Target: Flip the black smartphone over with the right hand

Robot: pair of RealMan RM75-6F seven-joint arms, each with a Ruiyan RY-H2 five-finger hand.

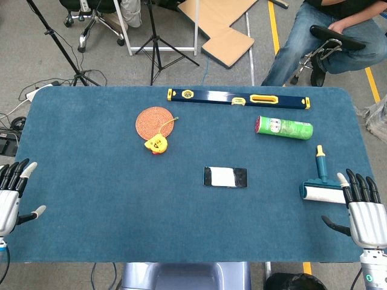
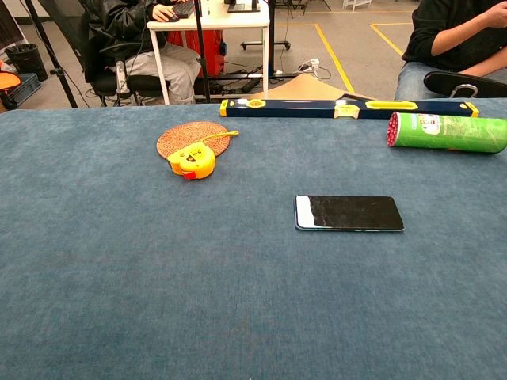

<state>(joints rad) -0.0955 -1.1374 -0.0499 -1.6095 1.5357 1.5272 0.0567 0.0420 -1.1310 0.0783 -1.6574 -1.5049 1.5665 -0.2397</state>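
The black smartphone [image 1: 225, 177] [image 2: 349, 213] lies flat near the middle of the blue table, glossy screen up, its long side running left to right. My right hand [image 1: 363, 211] hovers at the table's front right corner, fingers apart and holding nothing, well to the right of the phone. My left hand [image 1: 12, 196] sits at the front left edge, fingers spread, also holding nothing. Neither hand appears in the chest view.
A lint roller [image 1: 319, 184] lies just left of my right hand. A green canister [image 1: 284, 127] [image 2: 447, 131] and a long level [image 1: 238, 98] [image 2: 348, 108] lie at the back. A woven coaster [image 1: 155, 121] [image 2: 192, 138] and yellow tape measure [image 1: 156, 144] [image 2: 191, 162] sit left of centre.
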